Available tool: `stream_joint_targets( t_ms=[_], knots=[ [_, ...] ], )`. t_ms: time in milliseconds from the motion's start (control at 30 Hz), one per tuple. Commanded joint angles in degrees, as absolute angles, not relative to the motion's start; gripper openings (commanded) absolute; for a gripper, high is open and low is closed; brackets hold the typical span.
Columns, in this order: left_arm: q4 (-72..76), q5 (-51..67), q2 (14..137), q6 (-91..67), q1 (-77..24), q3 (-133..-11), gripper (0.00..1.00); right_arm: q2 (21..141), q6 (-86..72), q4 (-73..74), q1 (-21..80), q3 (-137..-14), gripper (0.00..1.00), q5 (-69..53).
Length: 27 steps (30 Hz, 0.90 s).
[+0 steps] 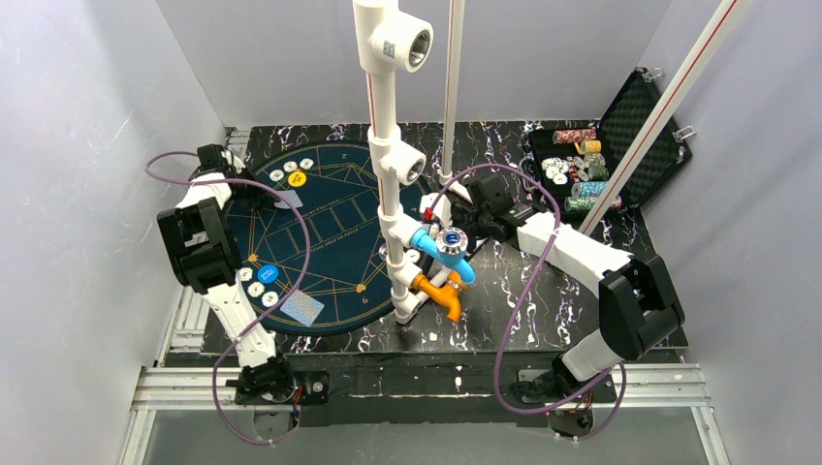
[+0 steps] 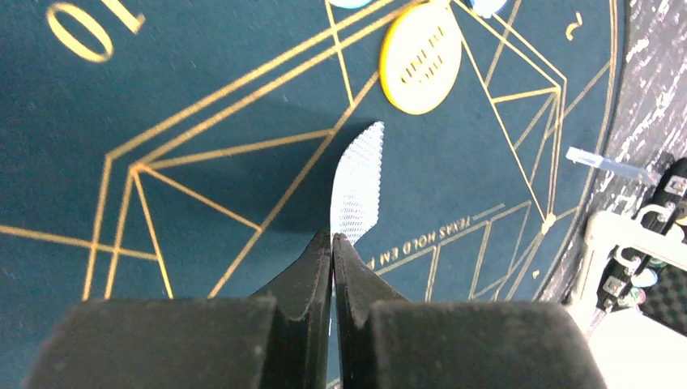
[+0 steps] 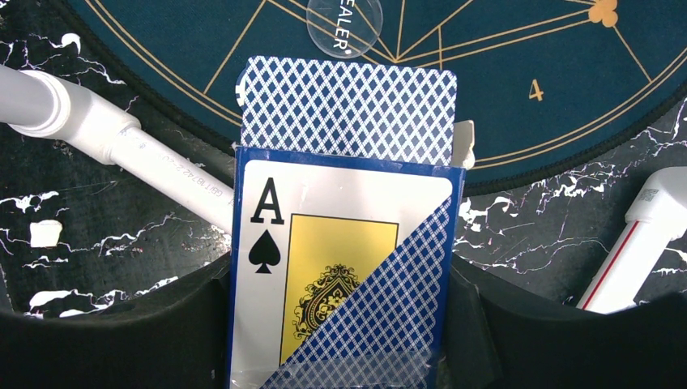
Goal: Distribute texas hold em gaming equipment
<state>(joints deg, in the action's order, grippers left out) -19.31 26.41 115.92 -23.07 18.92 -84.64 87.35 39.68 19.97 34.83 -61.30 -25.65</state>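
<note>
On the black marbled desk, over the blue felt mat, the left arm reaches forward, its left pincer pinched tight on a playing card. The elbow-bent right arm's right pincer clasps the card box. A yellow chip lies on the mat beyond the card.

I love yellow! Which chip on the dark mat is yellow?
The yellow chip at the far-left end of the mat, beside three white chips; the blue chip lies nearer the arm bases.
</note>
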Motion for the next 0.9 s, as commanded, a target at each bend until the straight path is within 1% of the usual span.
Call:
stream_joint_targets(
  t_ms=[0, 200, 367, 400, 433, 500, 533, 567, 600, 633, 767, 867],
  knots=[
    [-18.26, 24.07, 119.05, -25.69, 18.63, -88.69, 0.00, 85.82, 40.12, 19.07, 34.54, -63.27, 0.01, -26.98],
    [-16.85, 26.47, 124.03, -28.56, 18.62, -93.45, 0.00, 86.26, 40.20, 19.42, 34.54, -63.54, 0.01, -26.98],
    [-16.74, 25.35, 126.23, -28.02, 18.35, -97.18, 0.00, 86.81, 40.21, 19.42, 34.54, -64.04, 0.01, -27.33],
    [-17.50, 25.36, 126.70, -27.51, 18.34, -98.26, 0.11, 86.95, 40.23, 19.42, 34.54, -64.20, 0.01, -27.49],
    [-18.77, 25.52, 126.95, -26.74, 18.34, -99.44, 0.18, 87.05, 40.24, 19.50, 34.54, -64.38, 0.01, -27.55],
    [-21.58, 25.60, 126.43, -24.83, 18.29, -100.66, 0.49, 87.10, 40.38, 19.66, 34.54, -64.72, 0.01, -27.64],
    [-22.31, 25.33, 125.39, -23.81, 18.29, -100.14, 0.63, 87.10, 40.50, 19.75, 34.54, -64.84, 0.01, -27.76],
    [-22.52, 25.24, 124.04, -23.03, 18.30, -99.16, 0.74, 87.03, 40.65, 19.84, 34.54, -64.94, 0.01, -27.77],
    [-22.51, 25.42, 122.44, -21.95, 18.32, -98.00, 0.79, 87.01, 40.90, 19.86, 34.54, -64.91, 0.01, -27.84],
    [-22.46, 27.33, 120.88, -20.35, 18.33, -96.87, 0.80, 86.94, 41.06, 19.86, 34.54, -64.82, 0.01, -27.94],
    [-16.88, 41.51, 113.21, -18.45, 17.51, -89.47, 0.81, 86.84, 41.44, 19.35, 34.54, -64.46, 0.01, -28.70],
    [-16.96, 53.73, 110.20, -15.81, 12.75, -86.79, 0.81, 86.66, 40.97, 18.43, 34.54, -64.42, 0.01, -29.10]
  ],
)
